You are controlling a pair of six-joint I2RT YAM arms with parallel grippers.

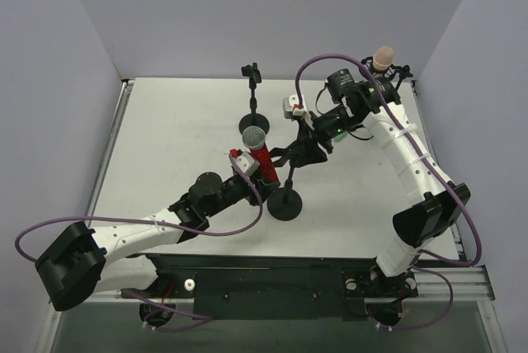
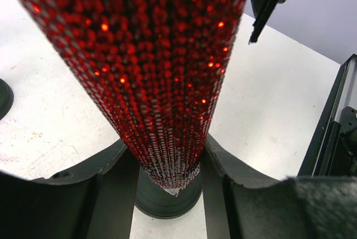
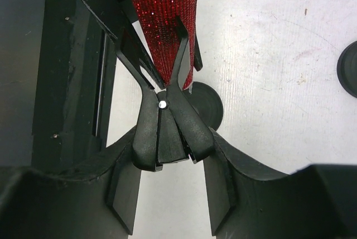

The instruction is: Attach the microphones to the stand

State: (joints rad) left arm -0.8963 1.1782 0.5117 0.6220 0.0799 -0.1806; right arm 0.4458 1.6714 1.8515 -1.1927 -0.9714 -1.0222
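Red glitter microphone (image 1: pixel 257 153) stands upright at frame centre, gripped by left claw (image 2: pixel 167 163). Right claw (image 3: pixel 170 147) is closed on stand clip (image 3: pixel 167 119), squeezing its handles so the prongs spread round the mic's lower body. Risk: if the claw releases with the mic off-centre, the clip pinches the taper and the mic slips to table (image 1: pixel 173 138). The right wrist view best shows the prongs. Only the top view shows peach-pink microphone (image 1: pixel 382 58), upper right.

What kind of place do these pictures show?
Probably a robotics lab cell: white table inside plain grey walls, left arm and right arm bolted at its near edge, red microphone beside a clip stand.
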